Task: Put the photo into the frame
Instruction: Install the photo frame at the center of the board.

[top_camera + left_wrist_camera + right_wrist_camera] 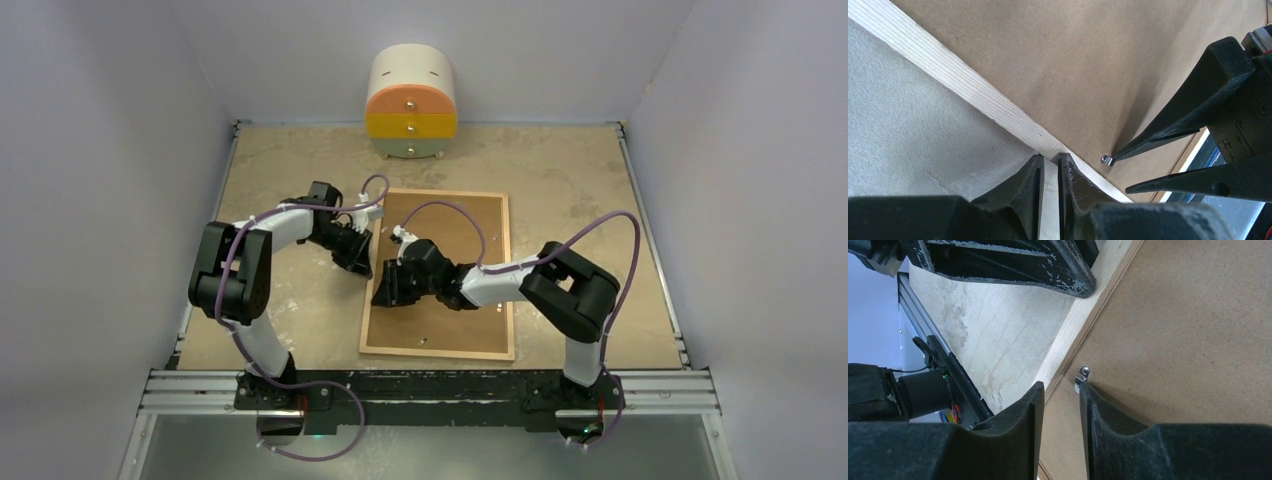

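While walls (100,120) are pale, the table (580,190) is tan.

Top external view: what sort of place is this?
Probably a lab robot cell: plain pale walls box in a beige tabletop with an aluminium rail and a round cream-orange-yellow drawer cabinet as prop.

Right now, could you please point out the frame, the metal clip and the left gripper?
the frame (440,352): top view, near wooden border.
the metal clip (1082,376): right wrist view, its shiny head.
the left gripper (1049,159): left wrist view, midway between the fingertips.
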`<state>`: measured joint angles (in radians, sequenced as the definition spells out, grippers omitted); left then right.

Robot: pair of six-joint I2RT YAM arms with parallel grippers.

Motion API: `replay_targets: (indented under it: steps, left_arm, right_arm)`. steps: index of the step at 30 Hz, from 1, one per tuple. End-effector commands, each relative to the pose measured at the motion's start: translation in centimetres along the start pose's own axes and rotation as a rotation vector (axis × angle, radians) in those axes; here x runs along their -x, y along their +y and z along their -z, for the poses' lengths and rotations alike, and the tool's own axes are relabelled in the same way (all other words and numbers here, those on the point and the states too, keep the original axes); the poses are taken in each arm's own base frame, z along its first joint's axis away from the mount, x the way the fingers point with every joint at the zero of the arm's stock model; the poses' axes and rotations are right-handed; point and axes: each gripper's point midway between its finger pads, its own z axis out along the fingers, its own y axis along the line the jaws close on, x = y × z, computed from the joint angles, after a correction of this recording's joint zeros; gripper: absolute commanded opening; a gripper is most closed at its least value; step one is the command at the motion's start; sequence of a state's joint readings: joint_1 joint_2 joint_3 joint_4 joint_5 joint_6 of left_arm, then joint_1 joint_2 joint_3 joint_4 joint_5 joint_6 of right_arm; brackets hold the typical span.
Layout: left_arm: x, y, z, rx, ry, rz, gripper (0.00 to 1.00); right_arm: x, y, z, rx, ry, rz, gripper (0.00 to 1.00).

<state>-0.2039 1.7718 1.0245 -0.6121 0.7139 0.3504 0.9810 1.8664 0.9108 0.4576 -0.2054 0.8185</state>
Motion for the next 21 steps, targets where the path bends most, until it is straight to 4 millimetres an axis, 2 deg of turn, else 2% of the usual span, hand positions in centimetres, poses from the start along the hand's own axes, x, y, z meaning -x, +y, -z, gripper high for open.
replay_targets:
  steps: [1, 8, 14, 21]
  left_arm:
    - [0.5, 1.4, -0.1, 0.058, -0.002, -0.057, 0.17]
    - [0.7, 1.6, -0.1, 0.067, -0.002, -0.061, 0.17]
    - [0.8, 1.6, -0.1, 0.068, -0.004, -0.063, 0.17]
    - [0.8, 1.6, 0.1, 0.073, 0.001, -0.071, 0.17]
  right_arm:
    - [0.2, 1.1, -0.7, 0.036, 0.006, 0.009, 0.34]
    - [-0.1, 1.1, -1.0, 0.037, 0.009, -0.01, 0.34]
    - [0.5, 1.5, -1.6, 0.051, -0.016, -0.044, 0.33]
    - [0.8, 0.6, -1.8, 0.019, -0.059, -0.086, 0.31]
